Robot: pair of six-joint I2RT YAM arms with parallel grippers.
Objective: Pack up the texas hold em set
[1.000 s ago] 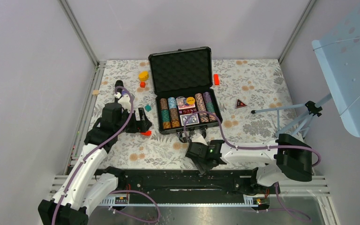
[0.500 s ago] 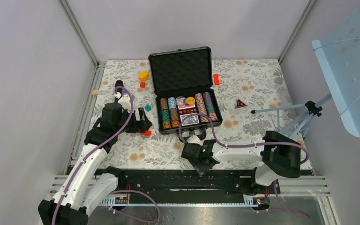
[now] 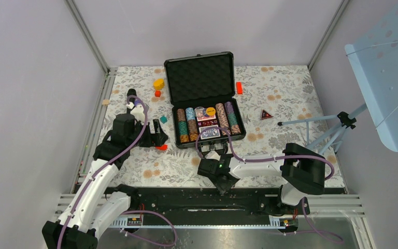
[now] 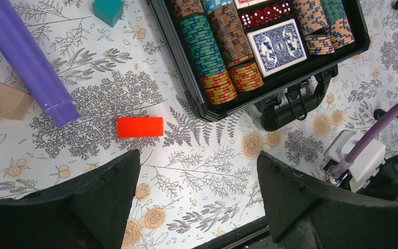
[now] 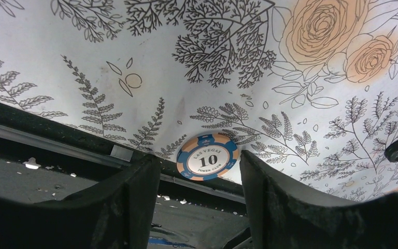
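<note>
My right claw (image 5: pixel 197 161) is spread wide and grips nothing. A lone blue-and-orange chip (image 5: pixel 207 155) marked 10 lies flat on the table (image 5: pixel 83 62) between its fingers (image 5: pixel 285 197), right at the near edge. I cannot tell whether either finger touches it. My left claw (image 4: pixel 194 174) is wide apart too and empty, hanging over the table, with a red block (image 4: pixel 140 127) at 11 o'clock of its gap and a purple cylinder (image 4: pixel 26 59) beyond that. The case (image 3: pixel 200 78) lies open at 12 o'clock from my right claw and 3 o'clock from my left, lid raised on its far side. Its tray holds rows of chips (image 4: pixel 207 57), a blue-backed deck (image 4: pixel 277 46) and red dice (image 4: pixel 264 14). The handle (image 4: pixel 295 101) faces me.
</note>
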